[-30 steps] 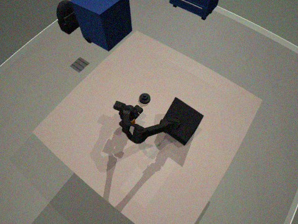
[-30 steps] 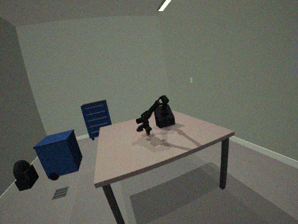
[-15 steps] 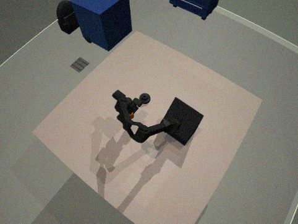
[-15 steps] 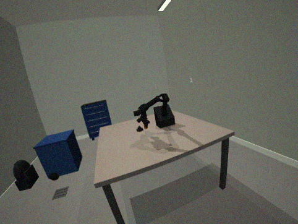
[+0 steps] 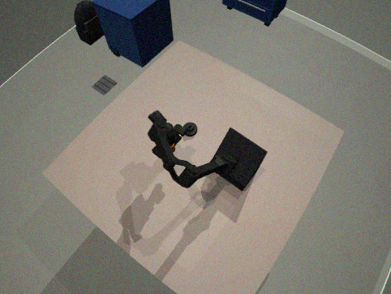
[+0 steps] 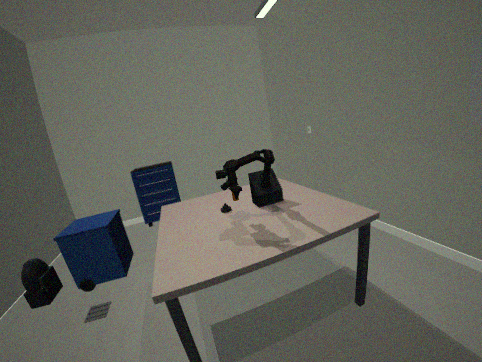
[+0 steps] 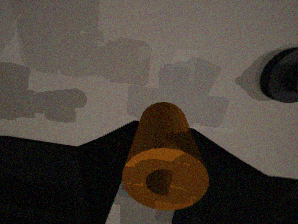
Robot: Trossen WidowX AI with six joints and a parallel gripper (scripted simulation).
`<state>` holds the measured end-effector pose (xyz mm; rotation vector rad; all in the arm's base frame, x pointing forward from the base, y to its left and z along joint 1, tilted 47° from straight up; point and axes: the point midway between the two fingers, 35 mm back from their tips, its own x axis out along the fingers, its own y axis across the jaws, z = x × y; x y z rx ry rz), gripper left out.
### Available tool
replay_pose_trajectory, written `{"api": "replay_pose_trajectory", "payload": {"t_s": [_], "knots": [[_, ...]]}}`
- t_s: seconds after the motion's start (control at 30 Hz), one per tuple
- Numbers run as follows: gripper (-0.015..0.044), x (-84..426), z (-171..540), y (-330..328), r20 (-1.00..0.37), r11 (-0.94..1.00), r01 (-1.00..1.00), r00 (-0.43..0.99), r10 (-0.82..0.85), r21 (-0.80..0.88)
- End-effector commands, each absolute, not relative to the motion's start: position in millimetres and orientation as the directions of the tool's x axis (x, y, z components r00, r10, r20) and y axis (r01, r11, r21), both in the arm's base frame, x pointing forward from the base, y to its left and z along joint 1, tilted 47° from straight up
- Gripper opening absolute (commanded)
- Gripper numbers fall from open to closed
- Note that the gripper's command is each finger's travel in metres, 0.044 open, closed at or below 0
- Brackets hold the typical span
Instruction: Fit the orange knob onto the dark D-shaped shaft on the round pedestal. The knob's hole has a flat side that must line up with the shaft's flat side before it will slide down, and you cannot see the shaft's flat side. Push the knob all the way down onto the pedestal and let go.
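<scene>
The orange knob (image 5: 173, 148) (image 6: 235, 197) (image 7: 164, 122) is between the fingers and off the table. In the wrist view its wide end faces the camera and shows a dark hole with a straight edge on its right side. My gripper (image 5: 174, 144) (image 6: 236, 192) (image 7: 162, 129) is shut on the knob. The round pedestal (image 5: 190, 129) (image 6: 226, 209) (image 7: 284, 82) stands on the table, apart from the knob, at the right edge of the wrist view. Its shaft is dark and its flat side cannot be made out.
The pinkish table (image 5: 259, 110) (image 6: 200, 250) carries the arm's black base block (image 5: 247, 154) (image 6: 265, 190) to the right of the pedestal in the top and exterior views. Blue cabinets (image 5: 150, 32) (image 6: 95, 250) stand on the floor beyond the table. Arm shadows fall across the table.
</scene>
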<state>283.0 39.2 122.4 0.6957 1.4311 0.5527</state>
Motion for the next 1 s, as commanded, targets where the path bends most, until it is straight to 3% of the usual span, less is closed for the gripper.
{"api": "replay_pose_trajectory", "payload": {"t_s": [0.0, 0.97], "knots": [[0.0000, 288.4, 117.0, 32.3, -0.691, 0.688, 0.066, 0.081, 0.718, 0.723], [0.0000, 319.5, 46.4, -15.0, -0.698, 0.695, 0.066, 0.083, 0.711, 0.716]]}}
